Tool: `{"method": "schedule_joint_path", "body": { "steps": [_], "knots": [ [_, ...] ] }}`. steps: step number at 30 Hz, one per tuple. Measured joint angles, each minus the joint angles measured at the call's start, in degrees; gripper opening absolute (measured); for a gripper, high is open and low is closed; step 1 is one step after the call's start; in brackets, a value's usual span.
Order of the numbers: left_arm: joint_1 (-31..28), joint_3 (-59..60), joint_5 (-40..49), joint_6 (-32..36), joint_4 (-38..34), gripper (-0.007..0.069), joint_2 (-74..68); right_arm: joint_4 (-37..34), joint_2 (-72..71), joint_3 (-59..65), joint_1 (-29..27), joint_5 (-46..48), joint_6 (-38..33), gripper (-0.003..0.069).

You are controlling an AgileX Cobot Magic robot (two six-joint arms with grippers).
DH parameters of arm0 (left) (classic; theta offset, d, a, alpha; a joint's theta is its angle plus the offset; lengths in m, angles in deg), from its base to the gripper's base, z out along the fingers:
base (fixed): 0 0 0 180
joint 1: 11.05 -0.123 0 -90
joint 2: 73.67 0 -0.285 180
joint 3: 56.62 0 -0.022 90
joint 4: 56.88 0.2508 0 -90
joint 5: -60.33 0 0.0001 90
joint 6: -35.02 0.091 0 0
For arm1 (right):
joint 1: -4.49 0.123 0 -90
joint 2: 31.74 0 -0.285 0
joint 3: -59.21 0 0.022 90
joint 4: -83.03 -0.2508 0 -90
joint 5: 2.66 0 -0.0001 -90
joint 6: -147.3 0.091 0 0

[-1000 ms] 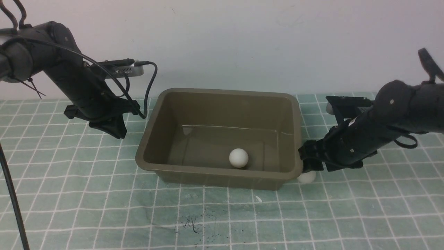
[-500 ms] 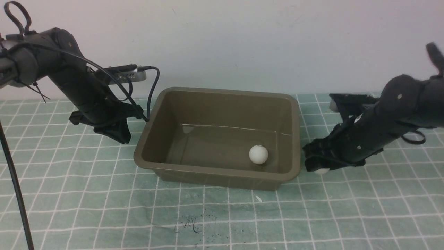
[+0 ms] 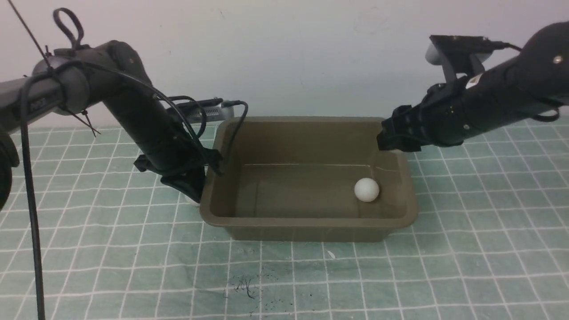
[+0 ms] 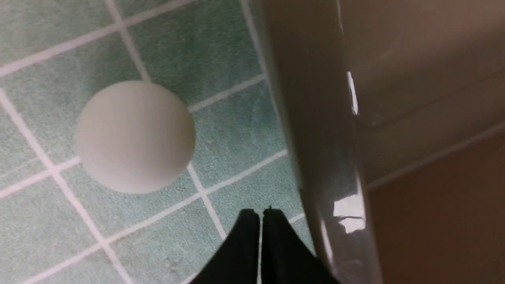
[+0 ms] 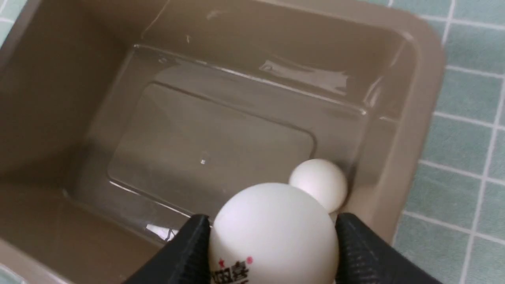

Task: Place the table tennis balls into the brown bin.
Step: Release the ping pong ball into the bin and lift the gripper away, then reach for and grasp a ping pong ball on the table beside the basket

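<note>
The brown bin stands mid-table with one table tennis ball on its floor near the right wall, the same ball showing in the right wrist view. My right gripper hangs over the bin's right rim, shut on a second ball with a printed logo. My left gripper is shut and empty, low against the outside of the bin's left wall. A third ball lies on the mat just ahead of the left gripper; the front view mostly hides it behind that gripper.
A green mat with a white grid covers the table. A white wall rises behind the bin. A cable hangs down at the far left. Dark scuffs mark the mat in front.
My right gripper has risen from the mat with a ball to above the bin's right rim. My left gripper moved right against the bin, which slid right; the ball inside rolled right.
</note>
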Motion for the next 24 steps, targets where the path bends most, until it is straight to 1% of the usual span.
{"method": "schedule_joint_path", "body": {
  "steps": [2, 4, 8, 10, 12, 13, 15, 16, 17, 18, 19, 20, 21, 22, 24],
  "knots": [
    [0.00, 0.00, 0.05, 0.00, 0.10, -0.0004, 0.41, 0.00, 1.20, -0.85, 0.00, 0.54, 0.17, 0.0363],
    [-0.36, 0.00, 0.05, -0.19, 0.62, -0.0004, 1.49, 0.00, 2.77, -1.67, 0.11, 1.17, 0.65, 0.0389],
    [-0.59, -0.24, 0.05, -0.19, 2.98, 0.0007, 2.45, -0.45, 4.00, -3.39, 0.11, 4.12, 1.22, 0.0519],
    [-0.59, -0.24, -0.02, -0.19, 4.16, 0.0039, 2.31, -0.18, 3.87, -4.82, 0.11, 6.49, 1.33, 0.0584],
    [-0.59, -0.24, -0.97, -0.11, 4.69, 0.0096, 2.12, 0.43, 3.24, -6.66, 0.11, 8.54, 1.38, 0.0615],
    [-0.59, -0.24, -2.10, 0.01, 4.90, 0.0137, 1.99, 0.82, 2.74, -7.34, 0.11, 9.79, 1.58, 0.0627],
    [-0.59, -0.24, -4.09, 0.17, 5.19, 0.0206, 1.76, 1.70, 1.48, -9.12, 0.11, 12.31, 2.14, 0.0629],
    [-0.59, -0.24, -6.21, 0.20, 5.24, 0.0290, 1.16, 2.38, -1.09, -10.79, 0.11, 14.39, 2.49, 0.0615],
    [-0.59, -0.24, -6.97, 0.25, 5.24, 0.0331, 0.69, 2.54, -2.63, -11.37, 0.11, 15.42, 2.63, 0.0601],
    [-0.59, -0.24, -8.03, 0.31, 5.24, 0.0397, 0.05, 2.66, -5.71, -12.11, 0.11, 16.21, 2.70, 0.0573],
    [-0.59, -0.24, -8.77, 0.47, 5.24, 0.0430, -0.40, 2.82, -7.68, -12.42, 0.11, 16.48, 2.76, 0.0554],
    [-0.59, -0.24, -8.77, 0.52, 5.24, 0.0437, -0.53, 2.99, -8.17, -12.49, 0.11, 16.59, 2.76, 0.0545],
    [-0.59, -0.24, -9.95, 0.82, 5.32, 0.0485, -1.51, 3.92, -13.28, -12.87, 0.11, 16.82, 2.81, 0.0507],
    [-0.59, -0.24, -10.54, 0.88, 5.38, 0.0498, -1.83, 4.28, -14.74, -12.96, 0.11, 16.99, 2.81, 0.0496],
    [-0.59, -0.24, -11.43, 0.94, 5.54, 0.0495, -2.78, 5.73, -19.71, -13.10, 0.11, 17.53, 2.81, 0.0468]
  ]
}}
